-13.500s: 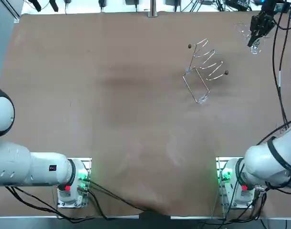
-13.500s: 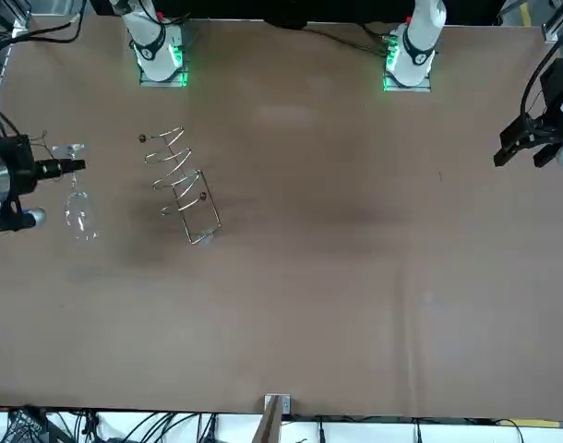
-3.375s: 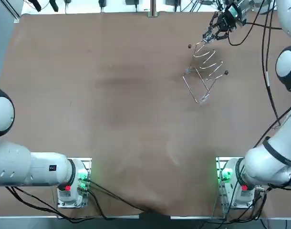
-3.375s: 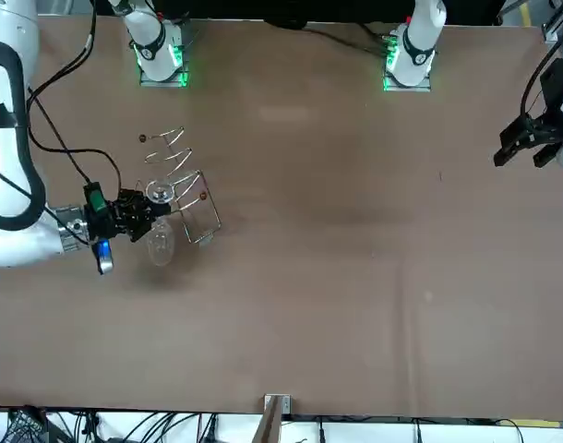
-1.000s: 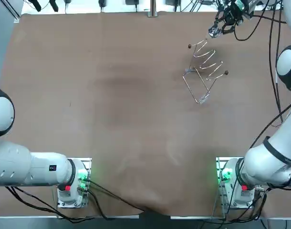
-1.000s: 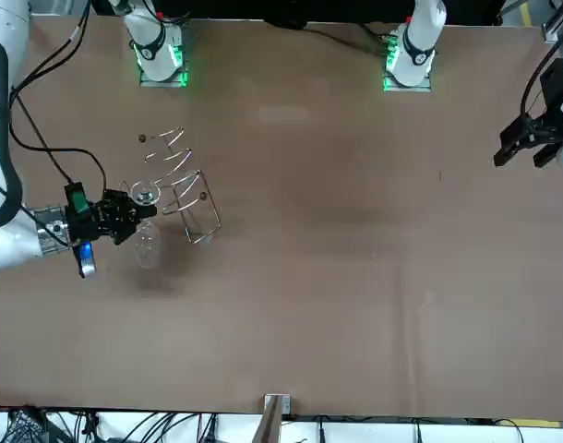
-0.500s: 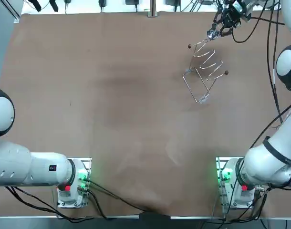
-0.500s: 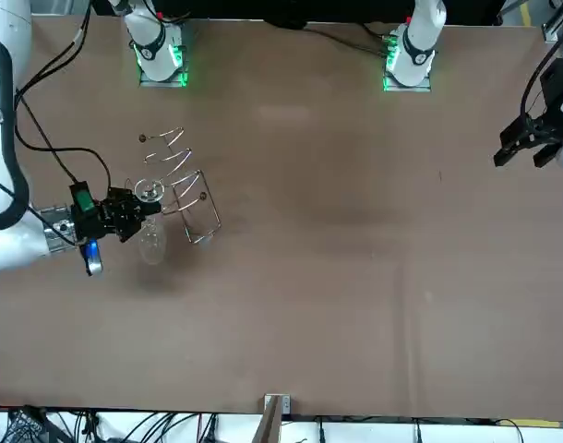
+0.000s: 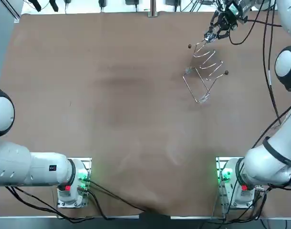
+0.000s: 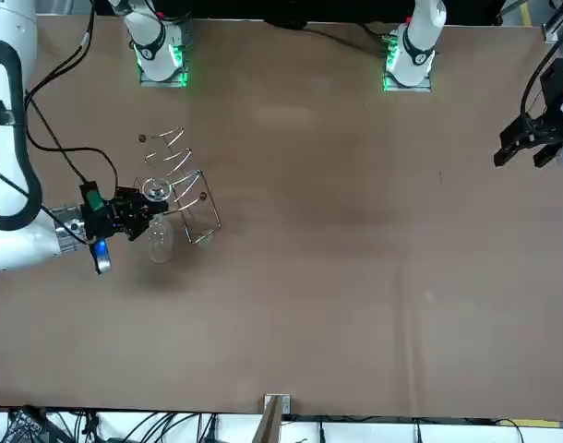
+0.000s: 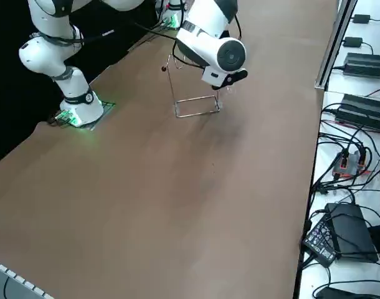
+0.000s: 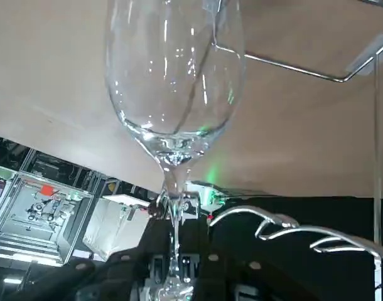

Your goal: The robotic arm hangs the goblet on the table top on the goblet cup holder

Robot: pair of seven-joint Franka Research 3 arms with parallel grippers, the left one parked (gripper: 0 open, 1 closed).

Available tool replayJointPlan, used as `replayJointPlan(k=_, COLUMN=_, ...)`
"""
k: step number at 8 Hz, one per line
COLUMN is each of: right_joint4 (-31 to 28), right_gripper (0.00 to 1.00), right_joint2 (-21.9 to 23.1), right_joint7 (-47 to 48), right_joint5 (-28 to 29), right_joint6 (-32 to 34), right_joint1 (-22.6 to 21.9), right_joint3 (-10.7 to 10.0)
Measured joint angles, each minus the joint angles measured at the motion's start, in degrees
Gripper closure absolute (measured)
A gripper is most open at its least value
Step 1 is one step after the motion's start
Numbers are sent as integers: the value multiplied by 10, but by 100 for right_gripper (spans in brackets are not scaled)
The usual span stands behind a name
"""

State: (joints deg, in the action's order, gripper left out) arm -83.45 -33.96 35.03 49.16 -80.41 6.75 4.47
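Clear goblet (image 12: 172,81) nudged nearer wire holder (image 9: 205,71), right claw (image 10: 149,214) clamped on its stem

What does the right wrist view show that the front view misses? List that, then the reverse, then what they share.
Right wrist view only: the goblet up close, with its clear bowl, its stem running down into the pincer, and a curved wire hook of the goblet holder beside the stem. Front view only: the holder's whole wire frame on the table, and the right arm reaching to it. Both: the pincer shut on the goblet beside the holder.
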Motion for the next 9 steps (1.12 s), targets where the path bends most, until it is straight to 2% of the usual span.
replayJointPlan(k=5, right_joint4=-5, right_gripper=89, right_joint2=2, right_joint7=-2, right_joint5=0, right_joint6=-14, right_joint1=-10, right_joint3=0)
replayJointPlan(k=9, right_joint4=-6, right_gripper=89, right_joint2=15, right_joint7=-1, right_joint5=-20, right_joint6=10, right_joint1=-10, right_joint3=0)
